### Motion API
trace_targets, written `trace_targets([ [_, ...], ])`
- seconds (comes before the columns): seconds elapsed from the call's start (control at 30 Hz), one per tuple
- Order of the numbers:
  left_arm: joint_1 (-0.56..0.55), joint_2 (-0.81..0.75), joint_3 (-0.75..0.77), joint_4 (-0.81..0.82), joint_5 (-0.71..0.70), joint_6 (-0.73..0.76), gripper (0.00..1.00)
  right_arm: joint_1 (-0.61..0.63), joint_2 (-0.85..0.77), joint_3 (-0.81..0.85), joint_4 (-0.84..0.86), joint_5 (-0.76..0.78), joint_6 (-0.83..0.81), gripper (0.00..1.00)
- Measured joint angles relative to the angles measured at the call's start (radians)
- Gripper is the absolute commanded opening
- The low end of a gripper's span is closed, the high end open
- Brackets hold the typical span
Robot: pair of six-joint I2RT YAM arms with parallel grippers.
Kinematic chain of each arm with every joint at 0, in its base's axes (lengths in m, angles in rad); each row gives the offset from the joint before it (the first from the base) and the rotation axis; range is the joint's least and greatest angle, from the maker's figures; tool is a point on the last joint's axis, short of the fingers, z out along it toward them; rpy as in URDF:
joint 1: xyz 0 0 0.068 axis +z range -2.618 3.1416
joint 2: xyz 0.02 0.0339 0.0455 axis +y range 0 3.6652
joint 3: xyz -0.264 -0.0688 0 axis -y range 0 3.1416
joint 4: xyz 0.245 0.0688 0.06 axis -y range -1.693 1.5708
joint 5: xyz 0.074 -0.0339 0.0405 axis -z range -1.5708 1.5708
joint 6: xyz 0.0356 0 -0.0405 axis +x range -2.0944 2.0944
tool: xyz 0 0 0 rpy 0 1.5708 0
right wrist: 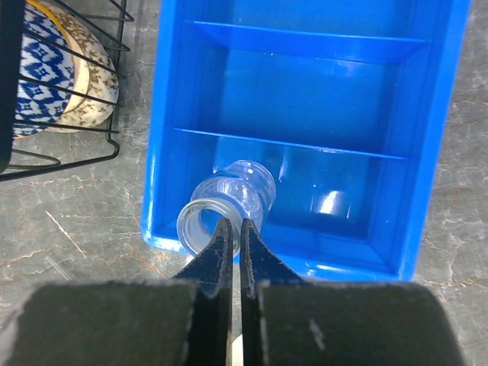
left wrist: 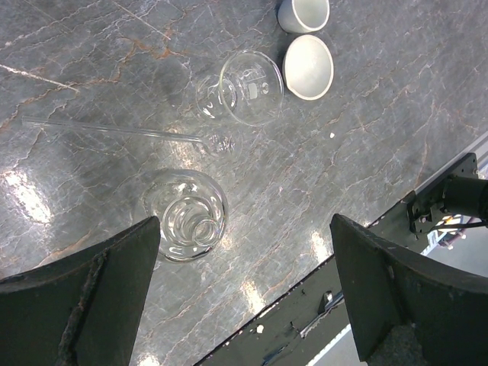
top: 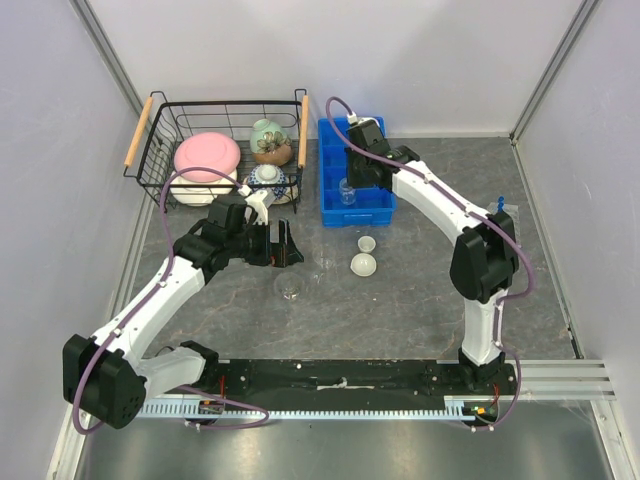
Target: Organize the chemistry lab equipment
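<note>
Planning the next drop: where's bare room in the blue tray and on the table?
Blue tray: middle and far compartments bare; near one holds the flask in the right fingers. Table: bare right of the two white dishes. Crowded left of them: two flasks and a glass rod near the open left fingers.

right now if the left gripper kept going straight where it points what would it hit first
Probably the upright clear flask, which stands on the table below the open left gripper, nearer one side. Beyond it is only the table. Depth is unclear, so a finger might clip it.
</note>
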State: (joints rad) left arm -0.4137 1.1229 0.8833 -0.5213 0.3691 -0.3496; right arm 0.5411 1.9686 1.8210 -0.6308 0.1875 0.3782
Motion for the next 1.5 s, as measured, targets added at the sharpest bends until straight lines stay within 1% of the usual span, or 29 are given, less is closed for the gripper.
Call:
trace_targets([
  [0.43,0.0,0.001,0.0,0.0,0.006,0.0,0.99,-0.009,0.107,-0.002,0.092,-0.072,0.028,0.0],
  [0.97,0.0,0.003,0.0,0.0,0.007,0.0,0.99,-0.009,0.142,-0.068,0.161,-0.109,0.045,0.0],
  [1.07,0.0,0.003,0.0,0.0,0.008,0.0,0.99,-0.009,0.142,-0.074,0.175,-0.113,0.045,0.09],
  [1.1,0.0,0.003,0.0,0.0,0.008,0.0,0.99,-0.009,0.142,-0.074,0.176,-0.113,0.045,0.17],
  [1.13,0.0,0.004,0.0,0.0,0.008,0.0,0.99,-0.009,0.142,-0.076,0.179,-0.113,0.045,0.2],
  [1.27,0.0,0.006,0.0,0.001,0.008,0.0,0.99,-0.009,0.142,-0.079,0.188,-0.113,0.046,0.28],
  [1.33,0.0,0.008,0.0,0.001,0.009,0.0,0.99,-0.009,0.142,-0.08,0.188,-0.113,0.046,0.34],
  [1.5,0.0,0.01,0.0,0.001,0.012,0.0,0.99,-0.009,0.142,-0.08,0.188,-0.112,0.044,0.4],
])
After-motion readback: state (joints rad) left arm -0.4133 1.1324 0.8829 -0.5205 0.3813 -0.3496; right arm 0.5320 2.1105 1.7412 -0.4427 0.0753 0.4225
